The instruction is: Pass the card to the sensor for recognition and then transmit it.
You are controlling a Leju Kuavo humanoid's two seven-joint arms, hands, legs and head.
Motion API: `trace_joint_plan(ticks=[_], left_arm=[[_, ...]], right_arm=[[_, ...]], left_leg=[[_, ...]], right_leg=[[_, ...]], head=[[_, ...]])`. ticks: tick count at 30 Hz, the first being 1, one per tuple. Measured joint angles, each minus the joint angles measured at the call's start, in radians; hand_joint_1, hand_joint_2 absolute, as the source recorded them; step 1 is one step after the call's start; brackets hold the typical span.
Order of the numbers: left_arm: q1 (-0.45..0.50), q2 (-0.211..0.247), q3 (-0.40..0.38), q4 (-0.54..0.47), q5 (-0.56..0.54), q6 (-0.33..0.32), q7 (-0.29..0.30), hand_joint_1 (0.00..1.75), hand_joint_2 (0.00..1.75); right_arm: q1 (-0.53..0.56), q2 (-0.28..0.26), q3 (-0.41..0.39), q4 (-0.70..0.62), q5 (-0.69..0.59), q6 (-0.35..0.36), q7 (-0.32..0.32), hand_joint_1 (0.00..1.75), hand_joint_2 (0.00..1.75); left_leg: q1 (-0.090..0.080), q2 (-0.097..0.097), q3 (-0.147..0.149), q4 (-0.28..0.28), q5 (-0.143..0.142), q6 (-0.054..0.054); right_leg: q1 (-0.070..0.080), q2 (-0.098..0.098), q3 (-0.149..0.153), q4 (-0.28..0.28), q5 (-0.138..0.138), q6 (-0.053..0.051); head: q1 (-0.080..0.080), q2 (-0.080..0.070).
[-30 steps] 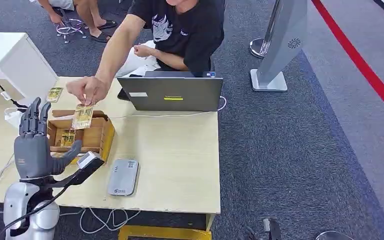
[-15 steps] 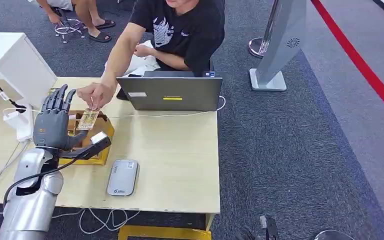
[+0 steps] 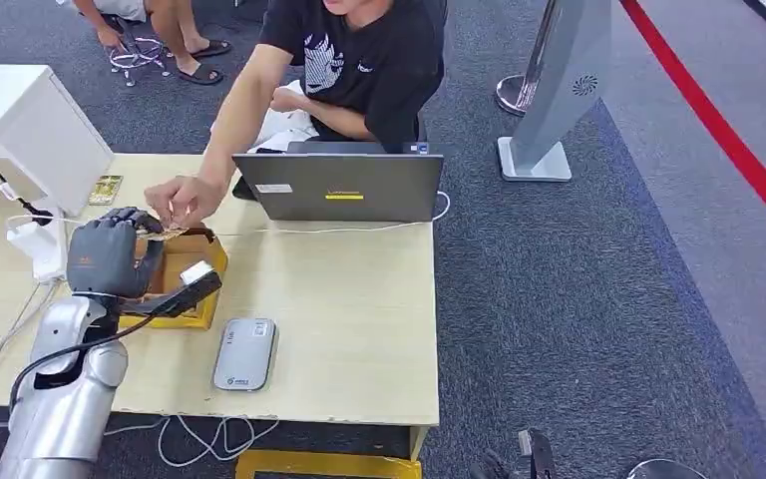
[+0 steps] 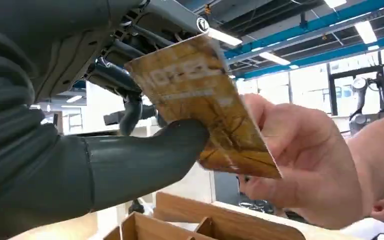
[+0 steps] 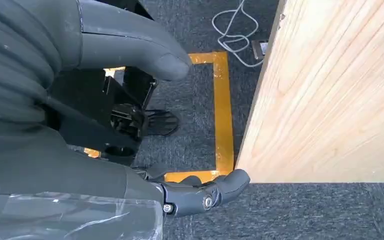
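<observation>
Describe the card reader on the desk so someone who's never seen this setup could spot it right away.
Start at the pale wooden table with the grey laptop along its far edge. Come toward the near edge, on the robot's left: the card reader lies flat there, beside the wooden box. It is the lone grey, rounded slab; the box is brown with compartments.

Card [image 4: 207,107] golden yellow-brown with a branch-like brown pattern and pale lettering, too blurred to read. Left hand [image 3: 110,254] dark grey; arm [image 3: 60,394] silver. Right hand [image 5: 80,75] dark grey, ribbed. Box [image 3: 204,261] honey-brown wood. Table [image 3: 349,319] pale wood grain. Sensor [image 3: 244,353] grey. Laptop [image 3: 344,187] grey with a yellow sticker. Shirt [image 3: 369,60] black with white print. Carpet [image 3: 578,299] dark blue-grey, red stripe [image 3: 718,125]; floor tape [image 5: 222,115] yellow.
</observation>
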Motion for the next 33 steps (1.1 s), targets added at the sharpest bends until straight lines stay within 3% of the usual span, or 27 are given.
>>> trace_joint_plan(ticks=[5, 8, 10, 14, 17, 21, 31, 33], left_arm=[[-0.004, -0.001, 0.0, 0.001, 0.005, 0.0, -0.009, 1.75, 1.75], [-0.006, -0.014, 0.0, 0.0, 0.065, -0.025, -0.041, 1.75, 1.75], [-0.005, -0.03, 0.0, 0.0, 0.115, -0.065, -0.059, 1.75, 1.75], [0.033, -0.037, -0.058, -0.02, 0.237, -0.239, -0.135, 1.75, 1.75], [0.095, 0.013, -0.165, -0.021, 0.343, -0.337, -0.172, 1.75, 1.75], [0.161, 0.157, -0.287, -0.021, 0.465, -0.399, -0.177, 1.75, 1.75], [0.192, 0.345, -0.395, -0.033, 0.555, -0.473, -0.145, 1.75, 1.75], [0.194, 0.365, -0.401, -0.035, 0.559, -0.477, -0.145, 1.75, 1.75]], right_arm=[[0.0, 0.0, 0.0, 0.0, 0.001, 0.001, 0.001, 0.0, 1.75], [0.0, 0.002, 0.0, 0.0, 0.002, 0.0, 0.001, 0.0, 1.75], [-0.001, 0.002, 0.0, 0.0, 0.002, -0.002, 0.001, 0.0, 1.75], [-0.001, 0.002, -0.003, 0.0, -0.009, -0.002, -0.001, 0.0, 1.75], [-0.003, 0.003, -0.005, 0.0, -0.008, 0.0, -0.002, 0.0, 1.75], [-0.004, 0.003, -0.005, 0.0, 0.0, 0.008, 0.001, 0.0, 1.75], [-0.012, 0.003, -0.005, 0.0, 0.013, 0.008, 0.005, 0.0, 1.75], [-0.014, 0.003, -0.005, 0.0, 0.014, 0.008, 0.009, 0.0, 1.75]], left_leg=[[0.0, 0.0, 0.0, 0.0, 0.0, 0.0], [0.0, 0.0, 0.0, 0.0, 0.0, 0.0], [0.0, 0.0, 0.0, 0.0, 0.0, 0.0], [-0.001, 0.0, 0.0, 0.0, 0.0, 0.0], [-0.001, 0.004, 0.0, 0.0, -0.001, 0.0], [0.001, 0.006, 0.0, -0.001, -0.002, -0.001], [0.0, 0.004, 0.001, -0.002, -0.002, -0.001], [0.0, 0.004, 0.001, -0.002, -0.002, -0.001]], right_leg=[[0.0, 0.0, 0.0, 0.0, 0.0, 0.0], [0.0, 0.0, 0.0, 0.0, 0.0, 0.0], [0.0, 0.0, 0.0, 0.0, 0.0, 0.0], [0.0, 0.0, 0.001, 0.0, 0.0, 0.0], [0.0, 0.003, -0.001, 0.0, 0.0, 0.0], [0.0, 0.006, -0.003, 0.0, 0.0, 0.0], [0.0, 0.004, 0.0, 0.001, -0.001, -0.001], [0.0, 0.003, 0.0, 0.001, -0.001, -0.001]], head=[[0.0, 0.0], [0.0, 0.0], [0.0, 0.0], [0.0, 0.0], [0.002, 0.0], [0.001, 0.0], [0.001, 0.0], [0.001, 0.0]])
